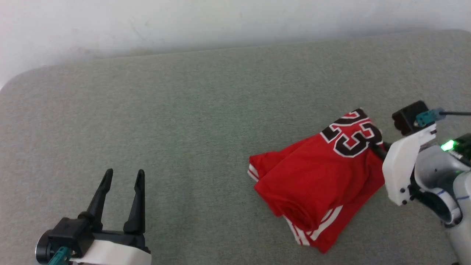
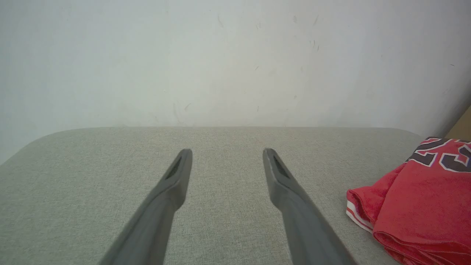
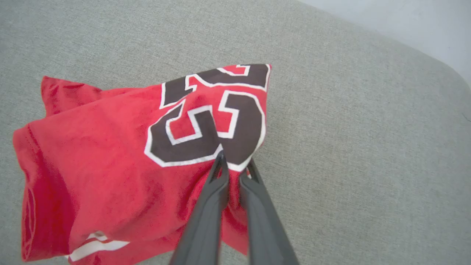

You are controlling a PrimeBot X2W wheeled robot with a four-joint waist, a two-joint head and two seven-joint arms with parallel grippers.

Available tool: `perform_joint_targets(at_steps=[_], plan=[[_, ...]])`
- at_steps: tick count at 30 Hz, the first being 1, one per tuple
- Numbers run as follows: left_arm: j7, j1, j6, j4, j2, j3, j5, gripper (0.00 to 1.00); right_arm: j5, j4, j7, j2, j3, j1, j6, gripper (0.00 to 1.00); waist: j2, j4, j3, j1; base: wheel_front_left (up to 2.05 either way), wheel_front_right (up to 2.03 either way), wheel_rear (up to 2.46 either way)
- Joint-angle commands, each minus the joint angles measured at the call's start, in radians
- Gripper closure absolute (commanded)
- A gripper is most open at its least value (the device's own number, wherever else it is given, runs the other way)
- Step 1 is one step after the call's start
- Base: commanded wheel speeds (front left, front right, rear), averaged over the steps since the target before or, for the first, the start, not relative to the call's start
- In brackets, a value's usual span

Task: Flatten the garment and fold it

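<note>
Garment (image 1: 312, 180) soft, light, bunched, likely drapes if lifted | right gripper (image 3: 235, 162) pinching cloth by numerals | left gripper (image 1: 123, 176) spread, well apart | suggested second hold: striped trim (image 1: 329, 218)

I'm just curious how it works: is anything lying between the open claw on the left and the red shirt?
Nothing visible does. Bare grey padded surface lies between the left claw and the garment, which sits crumpled off to its right. The right claw is shut on the garment's edge.
</note>
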Motion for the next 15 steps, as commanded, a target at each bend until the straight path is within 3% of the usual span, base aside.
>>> perform_joint_targets(at_steps=[1, 15], plan=[[0.001, -0.022, 0.005, -0.005, 0.007, 0.002, 0.007, 0.0, -0.001, 0.004, 0.0, -0.008, 0.0, -0.022, -0.001, 1.0, -0.0001, -0.039, 0.019, -0.0001, 0.0, 0.0, 0.0], [0.041, -0.073, 0.004, -0.056, 0.056, 0.012, 0.017, 0.0, -0.056, 0.125, -0.042, -0.065, -0.062, -0.197, -0.001, 1.0, -0.0001, -0.142, 0.128, -0.0001, 0.0, 0.0, 0.0]])
